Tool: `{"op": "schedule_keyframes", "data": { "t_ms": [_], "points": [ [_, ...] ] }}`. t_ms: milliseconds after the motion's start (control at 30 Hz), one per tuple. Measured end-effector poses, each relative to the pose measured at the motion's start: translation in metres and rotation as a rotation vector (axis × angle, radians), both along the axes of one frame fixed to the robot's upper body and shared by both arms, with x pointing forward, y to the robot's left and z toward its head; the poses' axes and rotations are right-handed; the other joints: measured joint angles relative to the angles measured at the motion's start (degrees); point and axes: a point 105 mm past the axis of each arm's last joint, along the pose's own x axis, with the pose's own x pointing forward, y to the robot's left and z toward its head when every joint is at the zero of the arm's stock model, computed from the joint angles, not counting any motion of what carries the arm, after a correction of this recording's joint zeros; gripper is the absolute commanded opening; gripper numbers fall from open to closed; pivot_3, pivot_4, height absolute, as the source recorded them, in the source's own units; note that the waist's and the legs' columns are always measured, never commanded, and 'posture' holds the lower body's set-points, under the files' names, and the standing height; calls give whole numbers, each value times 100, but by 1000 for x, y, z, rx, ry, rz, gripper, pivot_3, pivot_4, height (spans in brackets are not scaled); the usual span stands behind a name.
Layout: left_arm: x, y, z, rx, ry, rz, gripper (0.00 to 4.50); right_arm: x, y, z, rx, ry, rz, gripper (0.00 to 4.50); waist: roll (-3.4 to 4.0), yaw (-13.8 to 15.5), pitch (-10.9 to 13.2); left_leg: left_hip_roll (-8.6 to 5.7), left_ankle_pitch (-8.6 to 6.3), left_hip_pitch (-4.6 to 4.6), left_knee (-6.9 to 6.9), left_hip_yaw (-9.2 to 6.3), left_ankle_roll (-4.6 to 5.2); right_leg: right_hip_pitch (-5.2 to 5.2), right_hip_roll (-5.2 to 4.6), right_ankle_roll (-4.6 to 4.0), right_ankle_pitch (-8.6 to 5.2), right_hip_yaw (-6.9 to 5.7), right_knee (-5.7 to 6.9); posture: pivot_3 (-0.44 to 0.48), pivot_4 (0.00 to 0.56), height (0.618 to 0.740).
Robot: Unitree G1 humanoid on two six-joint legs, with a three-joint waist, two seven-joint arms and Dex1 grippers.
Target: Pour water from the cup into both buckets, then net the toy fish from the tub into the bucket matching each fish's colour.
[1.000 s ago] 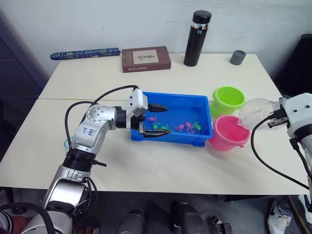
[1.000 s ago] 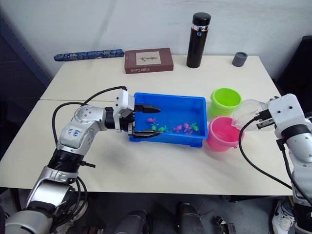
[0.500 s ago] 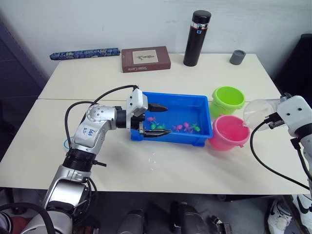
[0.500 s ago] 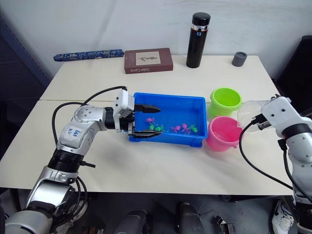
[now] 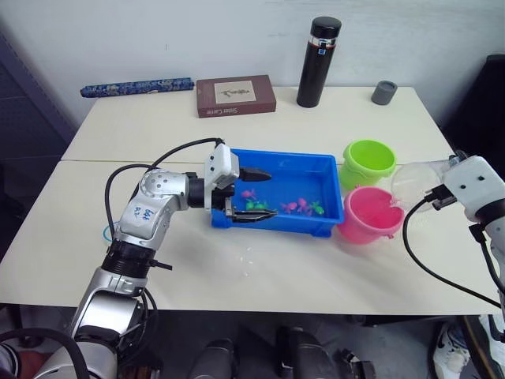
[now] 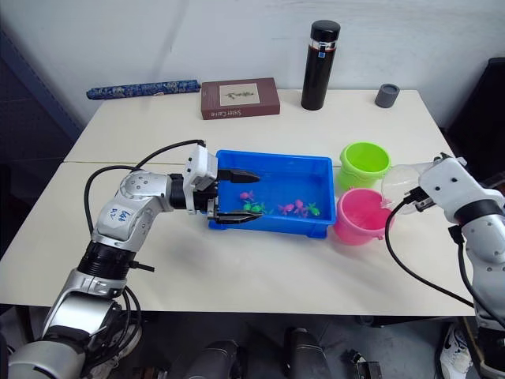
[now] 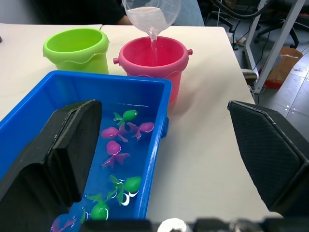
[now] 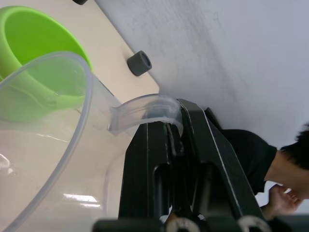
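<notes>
left wrist view: cup point(image 7: 150, 14) retilted vs 0.5 s ago, water streamed into pink bucket point(image 7: 153, 60); handle clamped by r gripper point(image 8: 175, 126); l gripper point(image 5: 251, 195) held apart; green bucket point(image 5: 369, 159) unfilled.

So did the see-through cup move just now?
Yes. The cup, held by the right gripper, changed its tilt over the pink bucket; it now pours into that bucket.

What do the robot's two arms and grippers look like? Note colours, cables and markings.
Both arms have silver-grey metal shells with loose black cables. The left arm bears blue handwritten marks. Each white wrist block carries a gripper with two black fingers: left gripper, right gripper.
</notes>
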Motion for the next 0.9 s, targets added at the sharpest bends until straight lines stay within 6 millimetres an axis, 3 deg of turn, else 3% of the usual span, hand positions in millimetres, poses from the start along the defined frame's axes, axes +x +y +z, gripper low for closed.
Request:
{"op": "schedule_keyframes", "data": {
  "t_ms": [400, 567, 900],
  "points": [
    [5, 7, 1, -20, 16, 57, 4500, 24, -12, 4, 392, -13, -44, 66, 0, -5, 0, 0, 1, 1, 1, -1, -2, 0, 0, 0, 0, 0, 1, 0, 150, 739],
    [12, 18, 6, -37, 9, 115, 4500, 49, -23, 10, 513, -60, -118, 66, 0, -55, 0, 0, 3, 1, 1, 3, -3, -2, -1, 0, 0, 2, 3, 0, 150, 739],
    [18, 34, 12, -41, -9, 187, 4500, 85, -16, 11, 543, -71, -158, 66, 0, -145, 0, 1, 5, -1, 0, 1, -6, -5, -3, 0, 0, 0, 9, 0, 150, 739]
  ]
}}
